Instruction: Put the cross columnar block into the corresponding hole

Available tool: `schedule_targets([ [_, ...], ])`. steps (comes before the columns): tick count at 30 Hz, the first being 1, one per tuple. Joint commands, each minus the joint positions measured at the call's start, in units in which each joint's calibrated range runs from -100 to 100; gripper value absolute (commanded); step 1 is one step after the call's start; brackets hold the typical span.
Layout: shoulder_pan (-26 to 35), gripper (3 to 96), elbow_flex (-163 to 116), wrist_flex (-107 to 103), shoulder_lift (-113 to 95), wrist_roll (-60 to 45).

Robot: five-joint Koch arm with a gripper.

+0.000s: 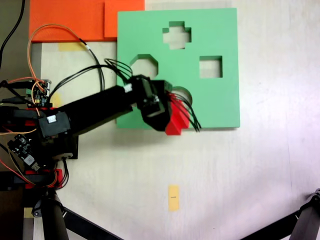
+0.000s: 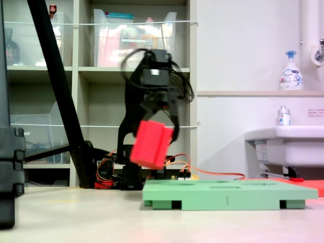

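Gripper (image 2: 158, 124) clamped on the red block (image 2: 151, 144), tilted, up in the air above the green board (image 1: 220, 107); its fingers are blurred, and the cross hole (image 1: 176, 35) lies beyond.

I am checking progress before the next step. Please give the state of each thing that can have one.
Red block: held in the air, tilted, above the board's edge.
Gripper: shut on the red block.
Green board: flat on the table.
Cross hole: empty.
Square hole: empty.
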Motion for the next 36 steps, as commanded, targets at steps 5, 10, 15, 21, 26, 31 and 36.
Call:
schedule_targets([
  [5,8.60,36.6,29.56,-1.57,22.01,9.08],
  [10,11.33,36.6,35.74,-1.57,30.67,11.82],
  [15,13.09,36.7,35.74,-1.57,33.46,12.75],
  [21,13.97,36.7,35.84,-1.57,35.97,13.19],
  [26,14.21,36.8,35.94,2.57,37.37,13.43],
  [31,14.70,37.0,36.04,8.16,38.49,13.92],
  [36,14.95,39.2,36.84,14.03,40.44,14.60],
])
